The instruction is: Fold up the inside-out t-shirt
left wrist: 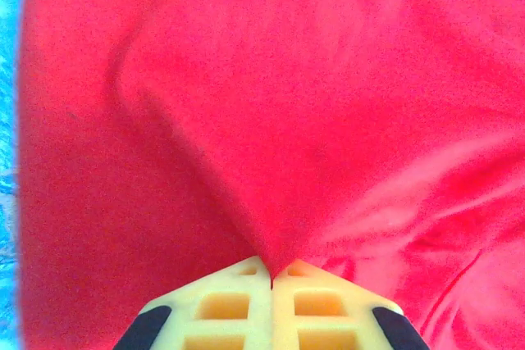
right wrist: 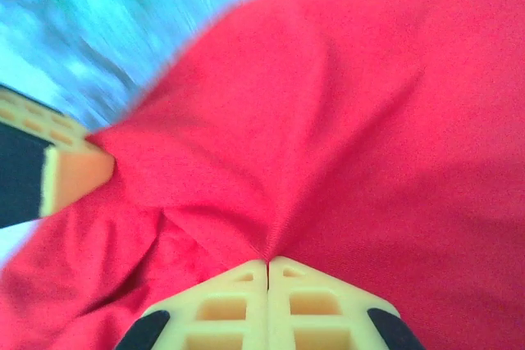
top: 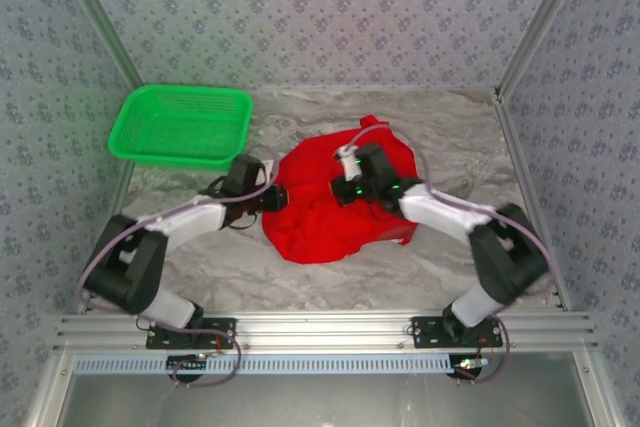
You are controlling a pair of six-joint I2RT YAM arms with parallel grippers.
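Where the bright red soft cloth t-shirt is lying: bunched on the grey marbled surface.
Left tool: cloth is being pinched, jaws shut.
Right tool: another fold is being pinched, jaws shut.

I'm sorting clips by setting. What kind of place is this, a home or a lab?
Most likely a lab test cell, not a home: patterned grey wall panels box in a marbled grey tabletop, a silver aluminium rail edges it, and two white-and-black robot arms are bolted there.
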